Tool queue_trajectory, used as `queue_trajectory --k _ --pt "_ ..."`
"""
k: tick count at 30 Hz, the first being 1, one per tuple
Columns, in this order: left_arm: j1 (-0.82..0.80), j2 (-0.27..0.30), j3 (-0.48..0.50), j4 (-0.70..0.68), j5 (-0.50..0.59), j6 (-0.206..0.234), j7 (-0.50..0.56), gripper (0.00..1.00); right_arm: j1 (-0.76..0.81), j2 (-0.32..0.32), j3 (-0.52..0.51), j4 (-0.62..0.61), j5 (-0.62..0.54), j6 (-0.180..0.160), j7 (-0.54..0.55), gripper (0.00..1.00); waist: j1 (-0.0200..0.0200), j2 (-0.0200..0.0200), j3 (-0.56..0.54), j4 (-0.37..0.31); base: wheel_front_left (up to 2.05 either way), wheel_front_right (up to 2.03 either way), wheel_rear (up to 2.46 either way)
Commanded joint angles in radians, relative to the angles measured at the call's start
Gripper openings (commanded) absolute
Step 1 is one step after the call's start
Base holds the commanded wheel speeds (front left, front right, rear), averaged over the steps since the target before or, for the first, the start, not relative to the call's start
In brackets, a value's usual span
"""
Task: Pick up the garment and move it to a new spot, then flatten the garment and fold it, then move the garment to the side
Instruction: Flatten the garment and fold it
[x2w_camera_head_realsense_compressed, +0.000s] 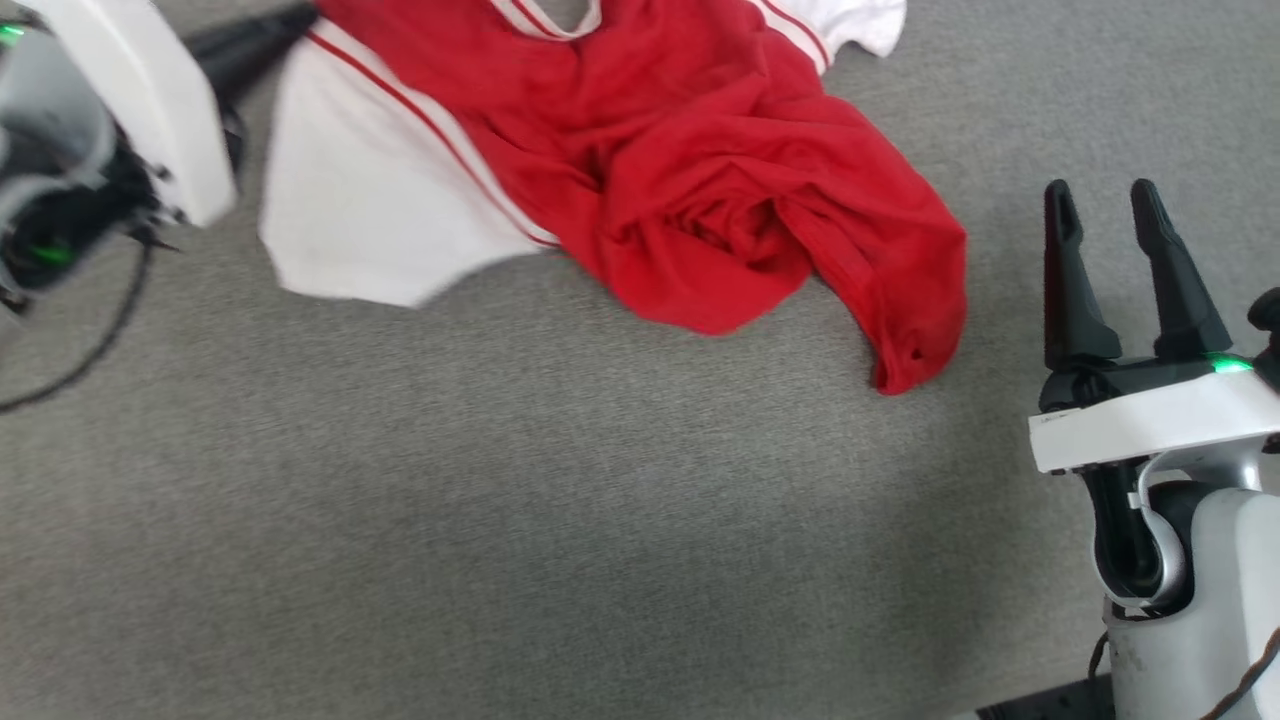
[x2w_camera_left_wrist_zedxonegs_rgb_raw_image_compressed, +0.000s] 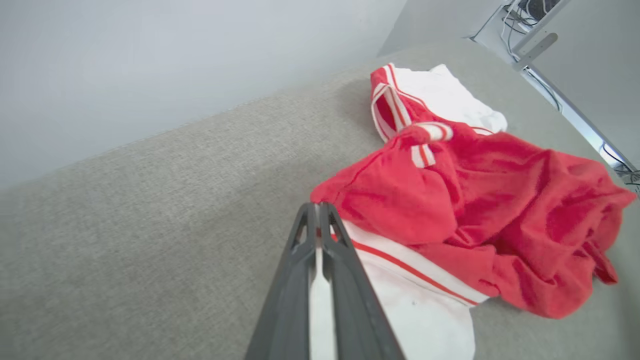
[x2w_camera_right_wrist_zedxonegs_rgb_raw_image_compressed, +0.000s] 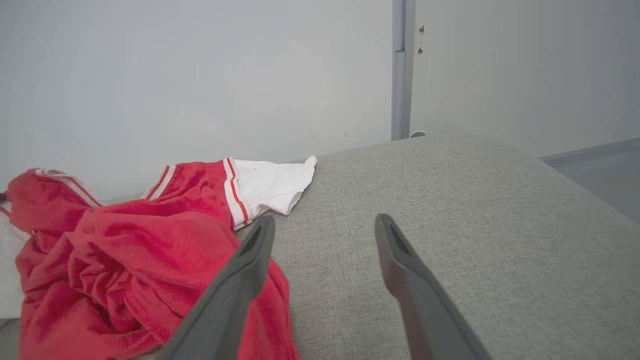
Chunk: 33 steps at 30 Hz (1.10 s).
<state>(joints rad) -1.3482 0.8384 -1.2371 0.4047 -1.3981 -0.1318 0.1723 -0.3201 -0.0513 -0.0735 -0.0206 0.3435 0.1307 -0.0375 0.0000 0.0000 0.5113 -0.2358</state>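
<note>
Where the garment is lying: the garment (x2w_camera_head_realsense_compressed: 700, 150) is sprawling crumpled at twelve o'clock of the head view on the grey bench (x2w_camera_head_realsense_compressed: 500, 520), its white sleeve (x2w_camera_head_realsense_compressed: 370, 200) spreading toward ten o'clock and its red hem (x2w_camera_head_realsense_compressed: 915, 340) trailing toward three o'clock.
Left gripper: the left gripper (x2w_camera_left_wrist_zedxonegs_rgb_raw_image_compressed: 316, 210) is pinching shut on the garment where the sleeve is meeting the red body; white cloth is showing between its fingers (x2w_camera_left_wrist_zedxonegs_rgb_raw_image_compressed: 295, 280).
Right gripper: the right gripper (x2w_camera_head_realsense_compressed: 1100, 195) is standing with fingers spread at three o'clock, holding nothing, near the hem but apart from it.
Step in hand: by the look of it, the pick-up is under way. Lifting slowly and straight is looking wise, since a one-point pinch is leaving the rest to hang and drag.
Risk: thin cloth is liable to be slipping from smooth fingers under a jerk.
Materials: soft matte jersey, bunching in deep rounded folds; striped trim (x2w_camera_left_wrist_zedxonegs_rgb_raw_image_compressed: 435, 131) lying flatter; bench cover coarse and woven, possibly catching dragged fabric.
</note>
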Motion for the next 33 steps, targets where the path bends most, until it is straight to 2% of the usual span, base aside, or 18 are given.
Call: queue_trajectory --k 1,6,10,19,20,21,30,33 --pt "-0.02 0.001 0.003 0.023 -0.004 0.002 0.002 0.0 -0.012 0.0 0.001 0.002 0.009 0.0 -0.01 1.0 0.0 0.0 0.01 -0.014 0.0 0.0 0.0" --pt "-0.077 0.005 -0.009 0.208 0.047 0.002 0.012 0.0 -0.01 0.0 0.022 0.006 0.019 0.0 -0.022 1.0 0.0 0.0 0.037 -0.056 0.0 0.0 0.0" --pt "-0.094 -0.01 -0.018 0.326 0.095 0.002 -0.028 0.0 -0.009 0.0 0.029 0.005 0.025 0.0 -0.03 1.0 0.0 0.0 0.05 -0.076 0.0 0.0 0.0" --pt "-0.033 -0.051 -0.032 0.398 0.105 0.002 -0.066 0.0 -0.021 0.0 0.026 0.002 0.011 0.0 -0.012 1.0 0.0 0.0 0.052 -0.071 0.0 0.0 0.0" --pt "-0.033 -0.051 -0.033 0.396 0.104 0.002 -0.076 0.71 -0.021 0.0 0.023 0.001 0.007 0.0 -0.007 1.0 0.0 0.0 0.049 -0.065 0.0 0.0 0.0" --pt "-0.035 -0.05 -0.032 0.393 0.107 0.002 -0.094 1.0 -0.021 0.0 0.021 0.001 0.002 0.0 -0.005 1.0 0.0 0.0 0.045 -0.058 0.0 0.0 0.0" --pt "0.023 -0.03 -0.034 0.282 0.089 0.002 -0.275 1.0 0.0 0.001 0.016 -0.013 -0.057 0.0 0.057 1.0 0.0 0.0 -0.031 0.035 0.0 0.0 0.0" --pt "0.081 -0.033 -0.022 0.237 0.051 0.002 -0.378 1.0 0.016 -0.012 0.034 -0.026 -0.092 0.0 0.105 1.0 0.0 0.0 -0.07 0.076 0.0 0.0 0.0"
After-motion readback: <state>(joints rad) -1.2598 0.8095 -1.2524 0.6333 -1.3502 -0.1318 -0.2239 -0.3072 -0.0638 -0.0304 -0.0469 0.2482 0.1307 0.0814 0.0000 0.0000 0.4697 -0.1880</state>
